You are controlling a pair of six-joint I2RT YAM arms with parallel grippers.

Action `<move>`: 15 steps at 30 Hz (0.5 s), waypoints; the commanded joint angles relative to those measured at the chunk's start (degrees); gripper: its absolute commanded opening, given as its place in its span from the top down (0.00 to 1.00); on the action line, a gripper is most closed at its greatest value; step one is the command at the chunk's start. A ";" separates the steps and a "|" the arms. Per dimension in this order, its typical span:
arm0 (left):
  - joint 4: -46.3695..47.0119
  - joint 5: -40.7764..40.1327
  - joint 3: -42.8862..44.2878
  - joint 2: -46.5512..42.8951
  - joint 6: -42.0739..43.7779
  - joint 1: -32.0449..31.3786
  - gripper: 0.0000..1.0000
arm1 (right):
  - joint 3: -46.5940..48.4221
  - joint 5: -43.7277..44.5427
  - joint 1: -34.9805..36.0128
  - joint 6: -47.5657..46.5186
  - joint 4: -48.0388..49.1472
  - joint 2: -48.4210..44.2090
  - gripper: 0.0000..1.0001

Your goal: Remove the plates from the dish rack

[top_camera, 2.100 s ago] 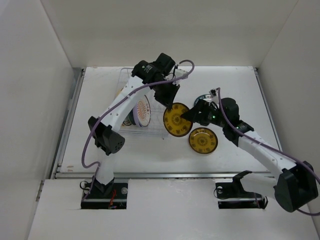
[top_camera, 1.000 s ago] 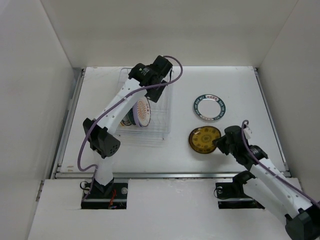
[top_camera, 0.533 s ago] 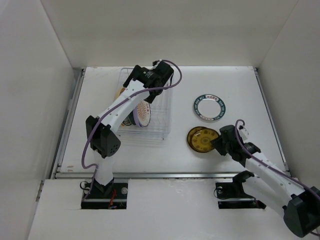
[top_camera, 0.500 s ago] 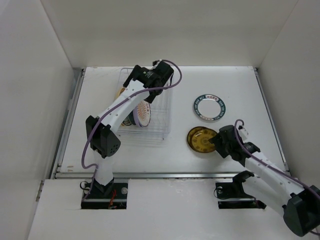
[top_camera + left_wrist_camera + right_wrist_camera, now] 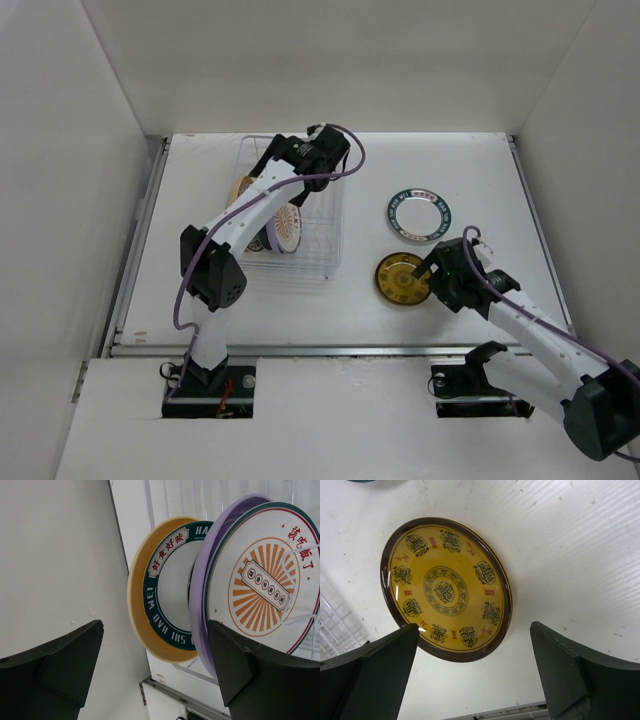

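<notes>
White wire dish rack [image 5: 322, 252] stands on the left half of the white table [image 5: 480, 170], with four round plates upright on edge in its slots. The left gripper [image 5: 155, 635] hangs over the rack's far end with its fingers [image 5: 60, 670] spread wide, one on either side of the plate edges and clamping nothing. From left to right in its wrist view stand a pale yellow plate [image 5: 136, 605], a white plate with a dark green lettered rim [image 5: 172, 587] nested close against it, a plain lavender plate [image 5: 200, 590], and a white plate with an orange sunburst and red characters [image 5: 260, 580].

Right of the rack, three plates lie flat on the table: a white plate with a teal rim [image 5: 420, 216] farther back, and two stacked gold-brown patterned plates with dark rims [image 5: 445, 587] nearer the arms. The right gripper [image 5: 474, 630] hovers at the gold plates' right edge, jaws wide apart and holding nothing.
</notes>
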 commanded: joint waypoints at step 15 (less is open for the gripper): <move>-5.66 5.80 4.21 2.70 -3.63 4.97 1.00 | 6.77 0.33 0.17 -4.88 -0.88 -1.55 0.01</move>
